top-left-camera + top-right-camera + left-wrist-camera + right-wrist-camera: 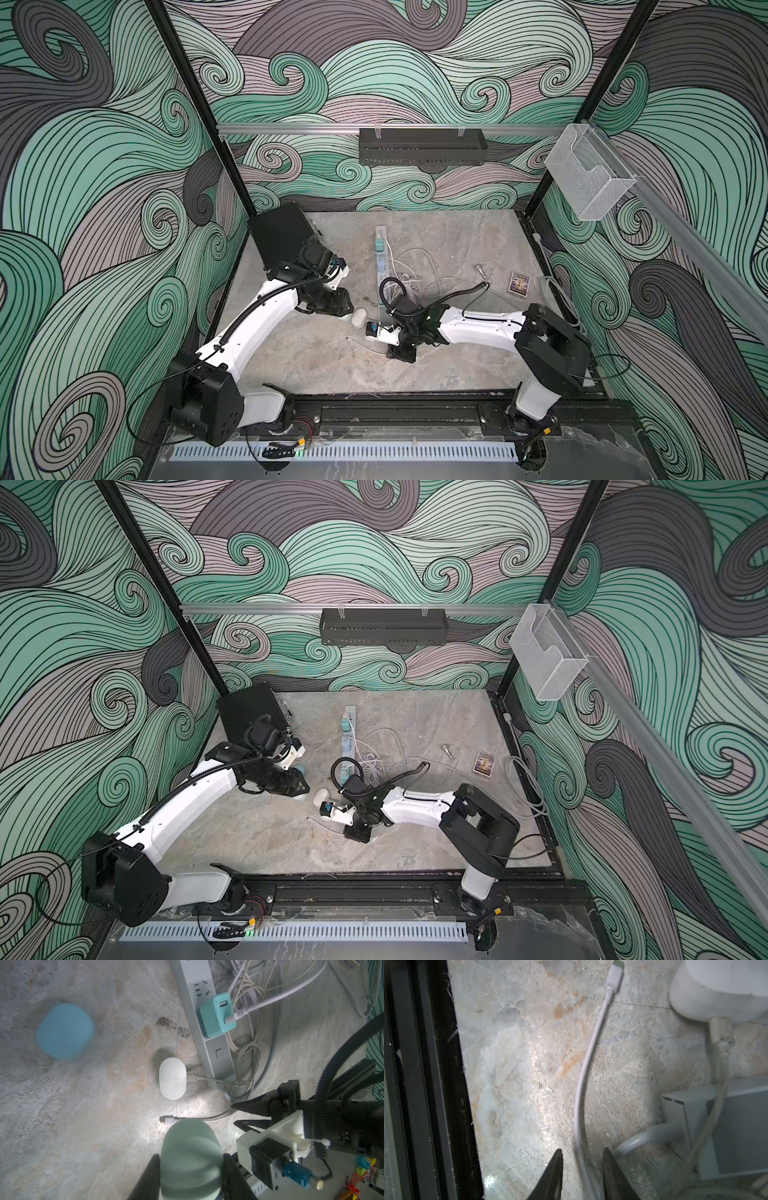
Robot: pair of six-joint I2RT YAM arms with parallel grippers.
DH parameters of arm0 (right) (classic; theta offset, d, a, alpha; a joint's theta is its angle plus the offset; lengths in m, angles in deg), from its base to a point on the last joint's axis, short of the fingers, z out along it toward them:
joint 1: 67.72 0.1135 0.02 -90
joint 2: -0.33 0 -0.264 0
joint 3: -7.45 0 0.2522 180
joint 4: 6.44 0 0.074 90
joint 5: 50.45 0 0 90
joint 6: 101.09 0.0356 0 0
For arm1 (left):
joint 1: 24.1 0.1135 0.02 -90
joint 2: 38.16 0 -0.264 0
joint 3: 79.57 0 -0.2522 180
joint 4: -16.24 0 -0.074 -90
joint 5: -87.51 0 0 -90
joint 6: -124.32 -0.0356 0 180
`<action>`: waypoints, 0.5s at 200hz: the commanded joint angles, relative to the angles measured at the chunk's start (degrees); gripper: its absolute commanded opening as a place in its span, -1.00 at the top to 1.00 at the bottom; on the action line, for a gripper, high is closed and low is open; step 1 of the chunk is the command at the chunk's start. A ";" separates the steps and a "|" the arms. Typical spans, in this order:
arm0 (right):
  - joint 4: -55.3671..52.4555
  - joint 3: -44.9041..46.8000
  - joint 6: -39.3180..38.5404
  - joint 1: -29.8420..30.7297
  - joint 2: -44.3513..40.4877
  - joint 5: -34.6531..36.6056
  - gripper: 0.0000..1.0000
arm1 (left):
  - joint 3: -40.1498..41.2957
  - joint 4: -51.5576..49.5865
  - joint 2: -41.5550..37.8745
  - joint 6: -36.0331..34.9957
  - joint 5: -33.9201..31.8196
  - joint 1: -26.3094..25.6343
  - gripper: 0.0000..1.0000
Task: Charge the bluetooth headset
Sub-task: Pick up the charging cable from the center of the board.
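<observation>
1. The right gripper (582,1150) is low over the table (519,1064). Its two dark fingers stand a little apart, and the white cable (588,1059) passes between them. A gap shows beside the cable, so I judge that it is not clamped yet
2. The left gripper (191,1159) is closed around the pale green headset case (191,1142) and holds it above the table, near the right gripper
3. From the right fingers the cable runs in a soft curve to its free plug (615,974), which lies flat on the table and is inserted in nothing
4. Near this plug lies a white case (172,1078) with another cable already in it, just beside the end of the power strip (207,1022). A teal charger (216,1014) sits in the strip with a cable in its port. I cannot follow whether this is the free cable. A blue case (65,1030) lies well apart from the others
5. The step in hand, as I judge it, is to pick up the free cable, while the other arm keeps the headset case ready
6. The next move calls for closing on the cable. The fingers are far from the plug and the cable is soft, so the plug may hang loosely, and a grip nearer to the plug seems better. The port of the green case shows in no view, so the case perhaps must be turned before the plug can go in
</observation>
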 commanded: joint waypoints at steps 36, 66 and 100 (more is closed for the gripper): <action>1.20 -1.25 -1.69 1.13 2.40 3.46 0.47 | 0.45 -0.45 -1.42 -1.44 0.09 1.02 0.50; 2.07 -0.09 -2.01 1.62 2.48 6.71 0.55 | 0.28 -0.62 -1.51 -1.68 0.09 1.26 0.50; 2.60 1.29 -2.73 1.99 1.92 9.53 0.49 | 0.10 -0.77 -1.42 -1.71 0.09 1.54 0.50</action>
